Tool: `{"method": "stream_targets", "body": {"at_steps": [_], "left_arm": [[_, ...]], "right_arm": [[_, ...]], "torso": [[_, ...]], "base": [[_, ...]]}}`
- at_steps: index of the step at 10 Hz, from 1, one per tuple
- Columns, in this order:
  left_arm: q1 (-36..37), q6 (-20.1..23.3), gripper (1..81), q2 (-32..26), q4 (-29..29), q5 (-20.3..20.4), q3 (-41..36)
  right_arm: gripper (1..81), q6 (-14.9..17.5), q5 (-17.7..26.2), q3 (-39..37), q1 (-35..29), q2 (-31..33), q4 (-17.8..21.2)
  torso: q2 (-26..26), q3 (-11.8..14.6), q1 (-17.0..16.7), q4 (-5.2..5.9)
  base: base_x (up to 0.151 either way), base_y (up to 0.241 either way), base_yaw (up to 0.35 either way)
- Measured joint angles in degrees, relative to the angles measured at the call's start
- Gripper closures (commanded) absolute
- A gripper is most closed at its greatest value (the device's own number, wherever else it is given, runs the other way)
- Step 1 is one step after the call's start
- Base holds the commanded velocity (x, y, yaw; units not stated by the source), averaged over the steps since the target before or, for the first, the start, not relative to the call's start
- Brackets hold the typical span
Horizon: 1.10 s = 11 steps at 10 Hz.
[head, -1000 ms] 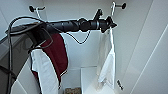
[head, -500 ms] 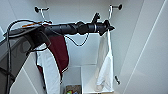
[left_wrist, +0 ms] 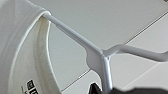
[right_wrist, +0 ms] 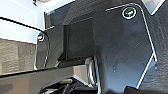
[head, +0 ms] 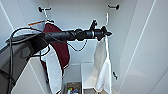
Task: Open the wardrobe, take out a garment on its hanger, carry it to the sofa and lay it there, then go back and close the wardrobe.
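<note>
Two garments are hanging inside the open wardrobe (head: 75,15) in front of you: the maroon jacket (head: 58,47) with white sleeves on the left, and the white garment (head: 102,67) on the right. Your left arm (head: 62,36) is reaching in from the left across the wardrobe's white interior, and the left gripper (head: 106,32) is sitting at the top of the white garment, right at the neck of its hanger (head: 107,18). The hanger's stem is rising from the gripper toward the black hook (head: 113,6) on the right; you cannot tell from the head view whether it is resting on that hook. In the left wrist view you are looking at the whitish hanger (left_wrist: 100,57) up close, with one of its arms running into the collar of the white garment (left_wrist: 20,50) and the other dropping toward the dark tip of the gripper at the frame's edge. The gripper appears closed on that other arm, though the fingers themselves are hardly visible. At the wardrobe floor a small box (head: 72,88) of colourful items is sitting below the jacket. You cannot tell how the right gripper's fingers are standing.
</note>
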<state>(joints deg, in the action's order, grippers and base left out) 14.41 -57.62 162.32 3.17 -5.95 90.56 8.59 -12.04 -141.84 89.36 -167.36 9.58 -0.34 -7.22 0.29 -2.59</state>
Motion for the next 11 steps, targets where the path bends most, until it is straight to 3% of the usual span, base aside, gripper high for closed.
{"method": "stream_targets", "body": {"at_steps": [11], "left_arm": [[-10.1,0.4,81.1,-5.3,-4.1,4.7,-5.8]], "right_arm": [[1.0,0.0,-0.6,0.0,0.5,0.0,0.0]], "torso": [[0.0,0.0,-0.1,0.0]], "base": [[-0.13,0.0,0.0]]}}
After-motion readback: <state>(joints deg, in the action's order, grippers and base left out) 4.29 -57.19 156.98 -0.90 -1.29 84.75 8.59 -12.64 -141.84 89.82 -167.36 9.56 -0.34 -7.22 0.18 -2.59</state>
